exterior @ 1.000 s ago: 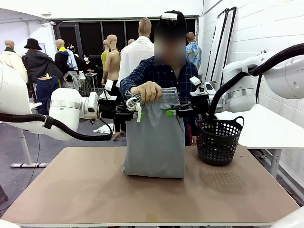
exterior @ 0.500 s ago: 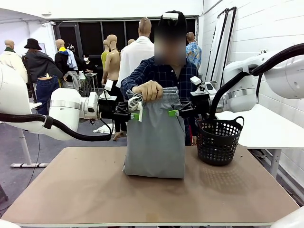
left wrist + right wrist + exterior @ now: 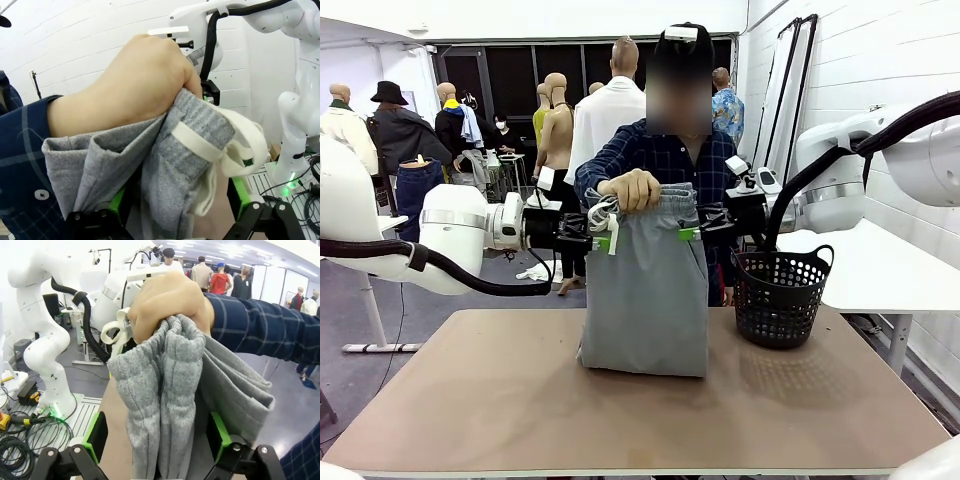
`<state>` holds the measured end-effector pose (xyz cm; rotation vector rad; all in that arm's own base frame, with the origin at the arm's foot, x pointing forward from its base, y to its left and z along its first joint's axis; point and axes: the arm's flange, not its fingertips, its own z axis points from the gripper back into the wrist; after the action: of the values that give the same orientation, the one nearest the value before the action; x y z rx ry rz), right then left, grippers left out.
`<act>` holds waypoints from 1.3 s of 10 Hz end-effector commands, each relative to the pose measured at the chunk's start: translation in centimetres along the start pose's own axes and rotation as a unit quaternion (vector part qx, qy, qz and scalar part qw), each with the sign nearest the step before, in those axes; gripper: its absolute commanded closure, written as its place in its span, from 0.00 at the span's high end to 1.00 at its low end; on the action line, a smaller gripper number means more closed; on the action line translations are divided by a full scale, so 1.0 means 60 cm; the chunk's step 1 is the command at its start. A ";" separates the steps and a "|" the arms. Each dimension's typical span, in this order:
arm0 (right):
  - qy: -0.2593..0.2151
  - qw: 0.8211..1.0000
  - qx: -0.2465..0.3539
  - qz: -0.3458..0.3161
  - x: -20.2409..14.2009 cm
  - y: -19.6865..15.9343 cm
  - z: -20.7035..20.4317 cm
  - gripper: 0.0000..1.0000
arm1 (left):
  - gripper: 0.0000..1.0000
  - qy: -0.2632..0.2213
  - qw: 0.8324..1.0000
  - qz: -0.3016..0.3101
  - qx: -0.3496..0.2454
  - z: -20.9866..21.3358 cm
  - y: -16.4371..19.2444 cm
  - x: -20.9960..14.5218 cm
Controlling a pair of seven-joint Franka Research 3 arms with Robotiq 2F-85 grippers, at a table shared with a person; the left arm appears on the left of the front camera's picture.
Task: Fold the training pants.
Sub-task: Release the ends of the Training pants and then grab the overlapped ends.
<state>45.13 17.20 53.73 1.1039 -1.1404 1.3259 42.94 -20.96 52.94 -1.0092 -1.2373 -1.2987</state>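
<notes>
The light grey training pants (image 3: 645,300) hang folded in front of the person, their lower end resting on the table (image 3: 470,400). The person's hand (image 3: 632,190) grips the bunched waistband from above, and the white drawstring (image 3: 603,215) dangles at its left. My left gripper (image 3: 603,241) stands open at the waistband's left edge and my right gripper (image 3: 688,234) open at its right edge. In the left wrist view the green pads (image 3: 117,200) straddle the grey fabric (image 3: 170,165) without pinching it. The right wrist view shows the same, pads (image 3: 95,435) wide apart around the cloth (image 3: 165,390).
A black perforated basket (image 3: 780,295) stands at the table's right rear, close under my right arm. The person stands directly behind the pants at the far edge. A white side table (image 3: 880,265) sits beyond the basket on the right.
Both grippers have opened and let go of the waistband's sides, easing slightly outward. The person's hand still holds the waistband, and the pants hang as before.
</notes>
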 end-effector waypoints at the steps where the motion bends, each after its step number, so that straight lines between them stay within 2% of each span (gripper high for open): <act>1: 0.010 1.000 -0.018 -0.010 -0.005 0.016 0.008 1.00 | 1.00 -0.003 1.000 -0.001 0.027 0.020 -0.018 0.002; 10: -0.018 0.997 -0.073 -0.004 -0.014 0.022 0.029 1.00 | 1.00 -0.013 0.994 -0.004 0.106 0.089 -0.057 0.004; 13: -0.021 0.997 -0.071 -0.011 -0.015 0.018 0.025 1.00 | 1.00 0.013 0.988 -0.022 0.152 0.100 -0.058 0.002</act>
<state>44.32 15.18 53.44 1.0395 -1.2025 1.2192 39.60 -14.84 53.82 -0.8008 -1.3482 -1.1383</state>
